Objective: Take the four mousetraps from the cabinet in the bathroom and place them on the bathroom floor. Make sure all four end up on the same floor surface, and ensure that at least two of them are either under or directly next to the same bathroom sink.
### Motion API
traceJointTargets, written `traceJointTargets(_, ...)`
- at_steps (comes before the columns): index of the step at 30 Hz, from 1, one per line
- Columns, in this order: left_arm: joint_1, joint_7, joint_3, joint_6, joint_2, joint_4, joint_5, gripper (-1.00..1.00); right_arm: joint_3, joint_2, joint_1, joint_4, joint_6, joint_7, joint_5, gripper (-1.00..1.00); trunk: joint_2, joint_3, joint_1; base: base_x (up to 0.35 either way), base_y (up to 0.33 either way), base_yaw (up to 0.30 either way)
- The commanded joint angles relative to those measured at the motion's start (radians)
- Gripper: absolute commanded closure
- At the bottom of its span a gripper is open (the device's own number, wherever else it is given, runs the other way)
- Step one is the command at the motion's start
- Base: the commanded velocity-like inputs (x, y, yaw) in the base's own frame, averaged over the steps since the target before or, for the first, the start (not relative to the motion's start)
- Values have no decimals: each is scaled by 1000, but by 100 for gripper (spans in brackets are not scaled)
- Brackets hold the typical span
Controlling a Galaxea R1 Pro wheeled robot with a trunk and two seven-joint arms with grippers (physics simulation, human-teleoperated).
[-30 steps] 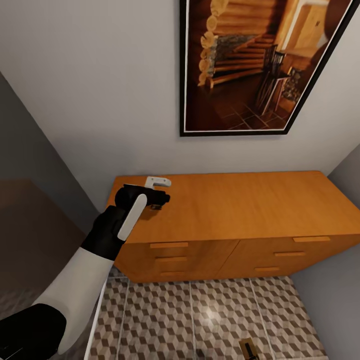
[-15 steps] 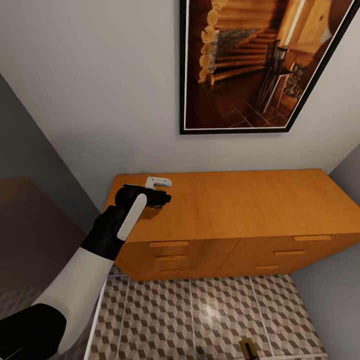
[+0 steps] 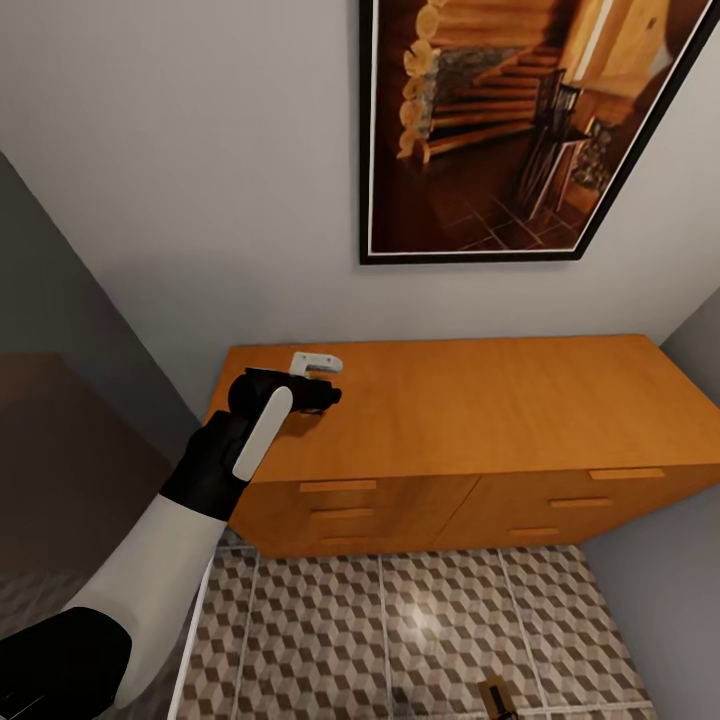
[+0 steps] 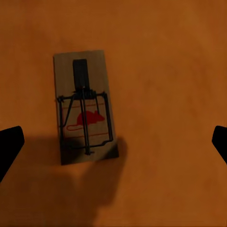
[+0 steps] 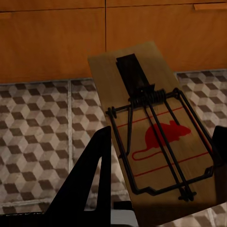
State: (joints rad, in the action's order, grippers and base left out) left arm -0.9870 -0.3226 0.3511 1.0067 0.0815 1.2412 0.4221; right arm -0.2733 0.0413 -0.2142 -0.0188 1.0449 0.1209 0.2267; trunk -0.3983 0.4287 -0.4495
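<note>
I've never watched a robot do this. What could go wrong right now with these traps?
The left gripper hangs open over a mousetrap lying flat on the cabinet top; closing off-centre might just push it aside. The right gripper carries another mousetrap tilted above the bathroom floor; a loose grip could let it fall.

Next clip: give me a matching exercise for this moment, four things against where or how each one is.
1. mousetrap in left wrist view
2. mousetrap in right wrist view
3. left gripper
4. framed picture

A. hanging on the wall
B. open, above the cabinet top
C. lying flat on the cabinet top
D. tilted, between the right gripper fingers, over the tiled floor

Pairs: 1-C, 2-D, 3-B, 4-A
</note>
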Motion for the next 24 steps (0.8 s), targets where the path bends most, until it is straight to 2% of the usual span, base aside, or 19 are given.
traceJointTargets(1,-1,-10,1,3,0,1,11,-100,-9,1,-1,1,2,8,3,100,-2,2,0,0,0,0)
traceJointTargets(24,-1,-14,0,3,-2,6,9,-100,-9,2,-1,1,2,8,3,100,-2,21,0,0,0,0)
